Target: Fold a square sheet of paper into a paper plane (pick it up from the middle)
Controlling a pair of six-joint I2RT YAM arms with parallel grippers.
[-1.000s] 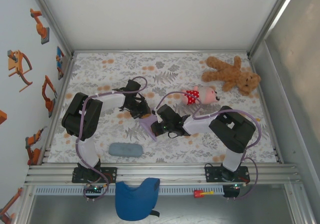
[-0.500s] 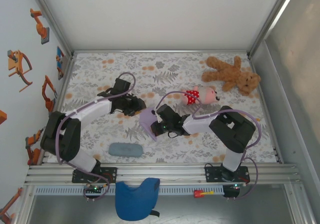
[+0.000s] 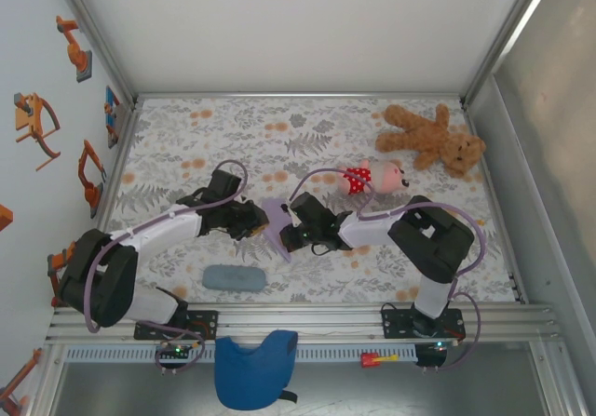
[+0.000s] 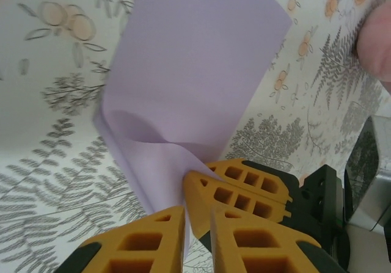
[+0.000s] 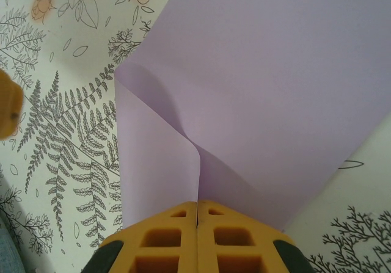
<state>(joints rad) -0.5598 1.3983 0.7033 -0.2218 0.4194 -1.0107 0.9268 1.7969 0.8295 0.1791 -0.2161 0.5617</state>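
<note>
The square sheet of paper (image 3: 276, 219) is pale lavender and stands bent up off the floral table between the two grippers. My right gripper (image 3: 291, 232) is shut on it; in the right wrist view its tips (image 5: 197, 204) pinch a raised fold of the sheet (image 5: 263, 90). My left gripper (image 3: 253, 221) sits against the sheet's left side. In the left wrist view it (image 4: 195, 215) is open by a narrow gap, with a paper (image 4: 189, 77) edge running into that gap. The right gripper (image 4: 198, 172) clamps the paper just beyond.
A grey-blue oblong pad (image 3: 233, 276) lies near the front left. A blue cloth piece (image 3: 253, 368) hangs over the front rail. A pink doll (image 3: 372, 178) lies just behind the right arm, and a brown teddy bear (image 3: 430, 137) lies at the back right.
My left arm has raised its gripper and moved it slightly left. The sheet looks narrower, more folded up. The right gripper has held still.
</note>
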